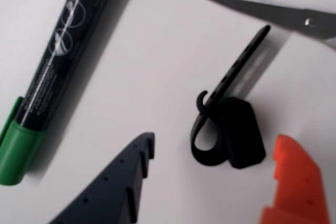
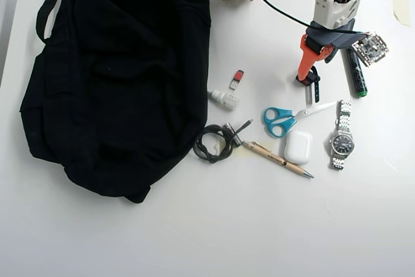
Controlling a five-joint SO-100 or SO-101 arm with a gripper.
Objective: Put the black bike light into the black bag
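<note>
Two fingers straddle the black bike light (image 1: 231, 135) in the wrist view — the dark one (image 1: 118, 187) on its left, the orange one (image 1: 296, 182) on its right, neither touching. We read the gripper (image 1: 210, 156) as spread wide, empty, poised over the light. In the overhead view the light (image 2: 314, 82) lies near the tabletop's upper right corner, with its strap tail pointing toward the scissors (image 2: 288, 119).

What worries us:
- The light lies skewed between the fingers, so a closing squeeze could twist it or pinch only the rubber strap loop, and the body would dangle or drop.
- The scissor blade tip (image 1: 273, 11) sits near the strap's end; a low descent could nudge it.
- The green-capped marker (image 1: 52, 72) lies beside the dark finger's side, apart for now.

The black bag (image 2: 117, 76) fills the tabletop's upper left, well apart from the light. Between them lie a small red-and-silver stick (image 2: 238, 78) and a small white bottle (image 2: 224, 99); nearer the middle, a coiled cable (image 2: 216, 141), pen (image 2: 275, 158), white earbud case (image 2: 297, 146) and wristwatch (image 2: 342, 135). We cannot tell where the bag's opening lies — the fabric looks flat and shut from above, and a release onto closed cloth would leave the light on top.
</note>
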